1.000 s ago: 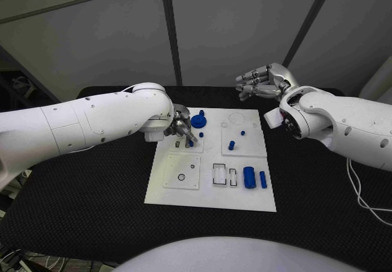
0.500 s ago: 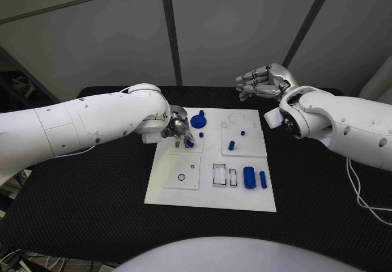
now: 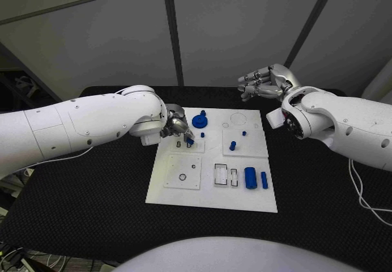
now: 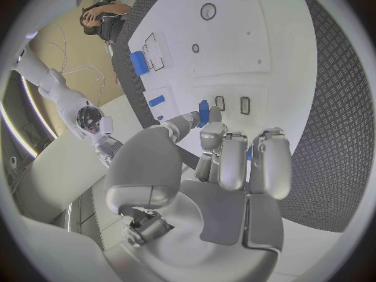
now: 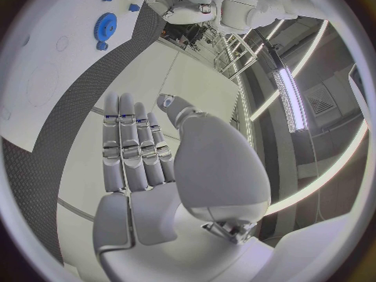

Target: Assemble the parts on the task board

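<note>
Lifting a peg off the board looks to be the step in hand: the left hand (image 3: 177, 126) hangs low over the far left part of the task board (image 3: 204, 195), pinching a small blue peg (image 4: 203, 113) in its fingers (image 4: 212, 133) just above two narrow slots (image 4: 232, 103) there. Beside it on the board stands a blue gear (image 3: 199, 120), with two short blue pins (image 3: 232, 145) in the neighbouring panel and two blue blocks (image 3: 255, 178) lying near the right edge, by the rectangular recesses (image 3: 225, 174). The right hand (image 3: 263, 81) is raised beyond the far edge of the black counter (image 3: 98, 204), its fingers loosely spread and holding nothing. Next, I judge, the peg must be lined up square with a slot and pressed straight down; a tilt would likely jam it.
</note>
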Tool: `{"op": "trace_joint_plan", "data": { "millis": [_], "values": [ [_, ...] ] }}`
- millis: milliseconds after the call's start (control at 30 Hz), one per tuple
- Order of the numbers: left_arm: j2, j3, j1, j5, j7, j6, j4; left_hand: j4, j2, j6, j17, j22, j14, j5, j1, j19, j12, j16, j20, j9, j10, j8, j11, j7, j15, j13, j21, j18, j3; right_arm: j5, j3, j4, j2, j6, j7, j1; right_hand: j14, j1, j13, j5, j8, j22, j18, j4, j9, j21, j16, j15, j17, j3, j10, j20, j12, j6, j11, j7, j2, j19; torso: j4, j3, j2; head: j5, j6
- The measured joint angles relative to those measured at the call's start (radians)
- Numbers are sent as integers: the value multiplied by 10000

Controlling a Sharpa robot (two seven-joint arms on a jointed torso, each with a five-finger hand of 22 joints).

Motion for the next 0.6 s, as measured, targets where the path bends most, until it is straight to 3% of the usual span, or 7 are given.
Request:
{"op": "trace_joint_plan", "data": {
  "millis": [200, 600],
  "values": [
    [-259, -7, -52, 53, 22, -781, 283, 10, -197, 53, 0, 0, 26, 809, -196, 135, 0, 0, -65, 223, 57, 127, -24, -54, -31, -17, 126, -1, 102, 0, 0, -7, -49, 7, -17, 0, -37, -26, 0, 0, 0, 8, 0, 0, 0, 0, 0, 37, 9, 0, 2, 35, 0, 0, -2, 0, 26, -35, 30, 38, -12, 5, -39],
    [-485, -25, -361, -346, 59, -2426, 702, 40, -356, 147, -1, 0, 4, 1572, -355, 246, -86, 0, -106, 467, 145, 243, -101, -147, -83, -194, 233, -2, 180, 1, -2, -8, -126, 7, -34, 0, -37, -39, 0, 0, 0, 7, 0, 0, 0, 0, 1, 37, 16, 0, -34, 35, 0, 0, -39, 0, 40, -35, 127, 117, -43, -3, -174]
  ]
}}
